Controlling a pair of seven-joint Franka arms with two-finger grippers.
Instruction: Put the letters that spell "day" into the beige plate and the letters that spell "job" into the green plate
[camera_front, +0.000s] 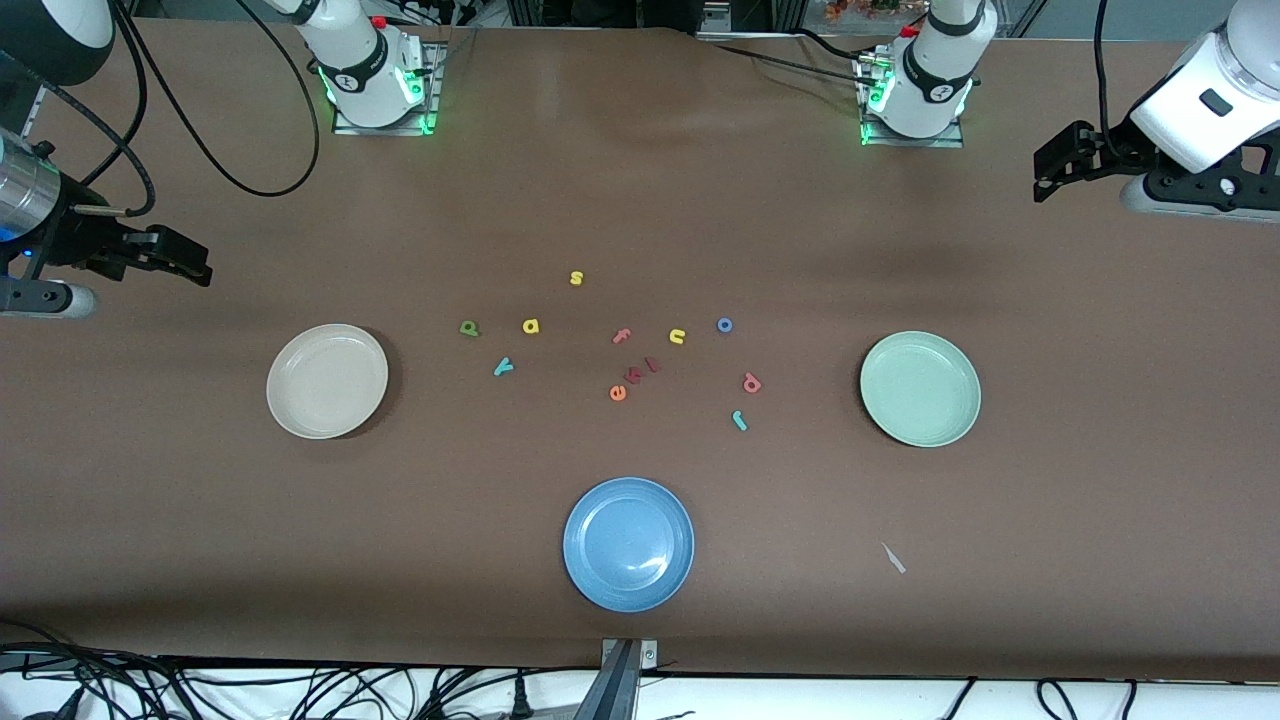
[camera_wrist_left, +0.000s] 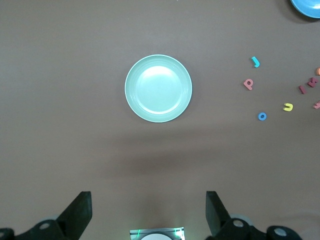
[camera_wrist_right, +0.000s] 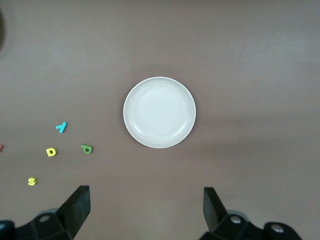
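Note:
The beige plate (camera_front: 327, 380) (camera_wrist_right: 159, 112) lies empty toward the right arm's end, the green plate (camera_front: 920, 388) (camera_wrist_left: 158, 88) empty toward the left arm's end. Between them lie the loose letters. The dark green "d" (camera_front: 469, 327) (camera_wrist_right: 87, 148), yellow "a" (camera_front: 530, 325) (camera_wrist_right: 51, 151) and teal "y" (camera_front: 503, 367) (camera_wrist_right: 61, 127) sit nearest the beige plate. The blue "o" (camera_front: 725, 324) (camera_wrist_left: 262, 116), red "b" (camera_front: 752, 383) (camera_wrist_left: 248, 83) and teal "j" (camera_front: 739, 420) (camera_wrist_left: 255, 61) sit nearest the green plate. My left gripper (camera_front: 1045, 178) (camera_wrist_left: 149, 200) and right gripper (camera_front: 198, 268) (camera_wrist_right: 146, 195) hang open and empty high over the table's two ends.
A blue plate (camera_front: 628, 543) lies nearest the front camera at mid-table. Other letters sit among the task ones: yellow "s" (camera_front: 576, 278), pink "f" (camera_front: 621, 336), yellow "u" (camera_front: 677, 336), orange "e" (camera_front: 617, 393) and two small red pieces (camera_front: 640, 371). A pale scrap (camera_front: 893, 558) lies near the front edge.

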